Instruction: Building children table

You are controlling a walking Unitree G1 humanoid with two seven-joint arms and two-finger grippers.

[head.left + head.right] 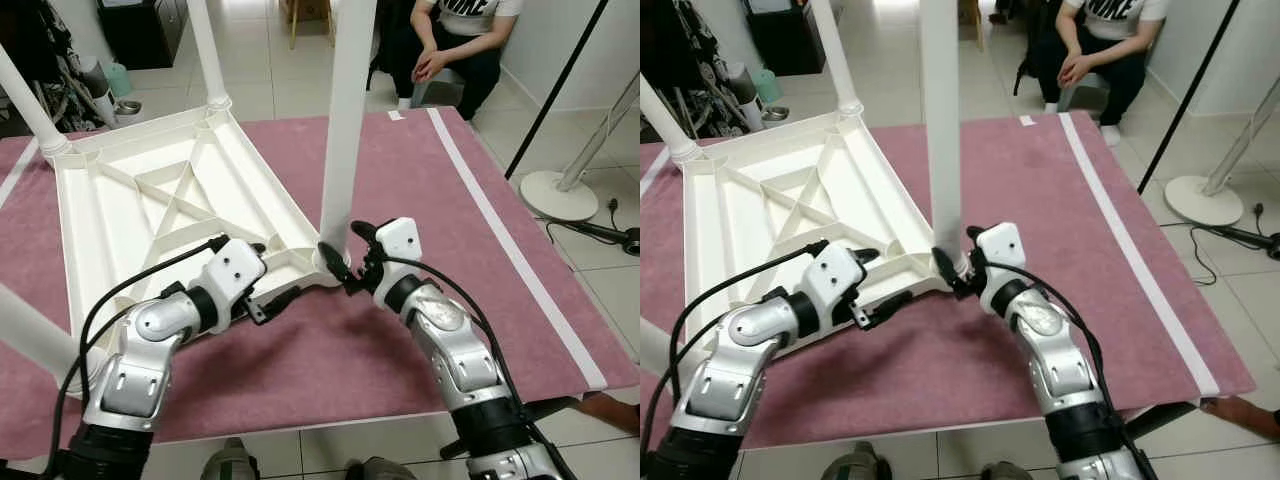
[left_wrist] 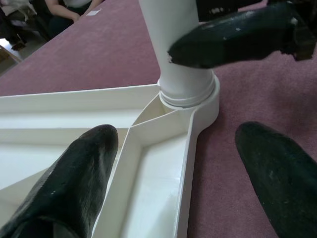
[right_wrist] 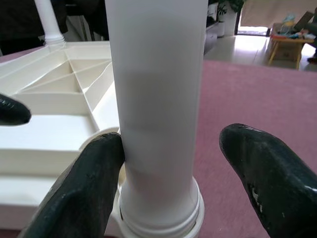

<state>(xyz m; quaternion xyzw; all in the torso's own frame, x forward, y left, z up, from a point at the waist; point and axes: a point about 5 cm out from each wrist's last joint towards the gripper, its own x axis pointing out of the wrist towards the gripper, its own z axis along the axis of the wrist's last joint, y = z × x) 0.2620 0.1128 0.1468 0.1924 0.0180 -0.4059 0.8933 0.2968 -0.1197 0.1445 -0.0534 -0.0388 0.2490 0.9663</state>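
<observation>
Looking down from the head camera, I see a mauve rug [image 1: 420,180] with a white stripe along its right side, spread over a table on a pale tiled floor [image 1: 600,270]. On the rug lies the white plastic tabletop [image 1: 150,215], upside down, its ribbed underside facing up. Four white legs stand up from its corners: one at the far left corner [image 1: 25,105], one at the far right corner [image 1: 207,55], one at the near left corner [image 1: 30,335], partly blurred at the frame edge, and the near-right leg [image 1: 347,130], upright in its corner socket [image 2: 190,96].

Beyond the rug a person [image 1: 455,45] in dark trousers sits with hands clasped. A white fan base [image 1: 560,195] stands on the tiles to the right, with a black cable beside it.

My right gripper [image 1: 345,268] is at the foot of the near-right leg, just above the socket. In the right wrist view its fingers [image 3: 84,188] stand apart around the leg: one pad touches the leg's side, the other is clear of it.

My left gripper [image 1: 278,300] hovers low over the tabletop's near-right corner, just beside the socket. Its fingers [image 2: 69,183] are spread, one over the ribbed underside, the other over the rug, gripping nothing.
</observation>
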